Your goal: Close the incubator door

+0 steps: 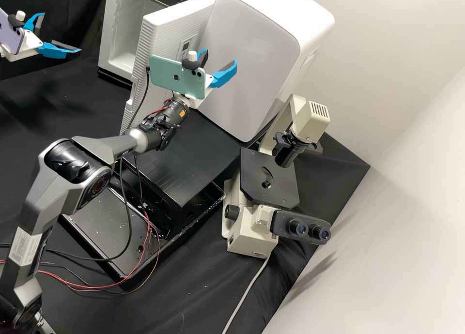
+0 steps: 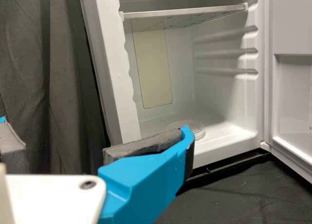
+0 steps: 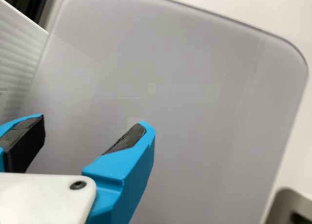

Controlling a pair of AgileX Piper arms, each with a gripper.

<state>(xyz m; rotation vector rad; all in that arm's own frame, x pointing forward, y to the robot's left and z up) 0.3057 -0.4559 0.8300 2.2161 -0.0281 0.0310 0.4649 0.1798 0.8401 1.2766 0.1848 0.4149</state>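
Right arm [image 1: 53, 193] nearest the camera in the high view, beside a black tray [image 1: 92, 215]; microscope [image 1: 269, 174] across from it. Right gripper [image 1: 221, 56] released, fingers spread, nothing between them; the grey face of a white box [image 1: 247, 48] lies beyond. Ribbed white door [image 1: 160, 48] stands open beside that box; whether they touch, cannot tell. Outer side has a small dark display [image 1: 185, 46]; inner side, in the left wrist view, has moulded ledges. Free edge runs near the incubator's [image 1: 127, 60] open front, with a gap into the cavity. Door upright, long axis running top to bottom, outer face toward the box side. Inside the incubator: flat shelf [image 2: 185, 12], clear round dishes [image 2: 195, 130] on its floor. Left gripper [image 1: 62, 32] also released, empty, well apart from the door.
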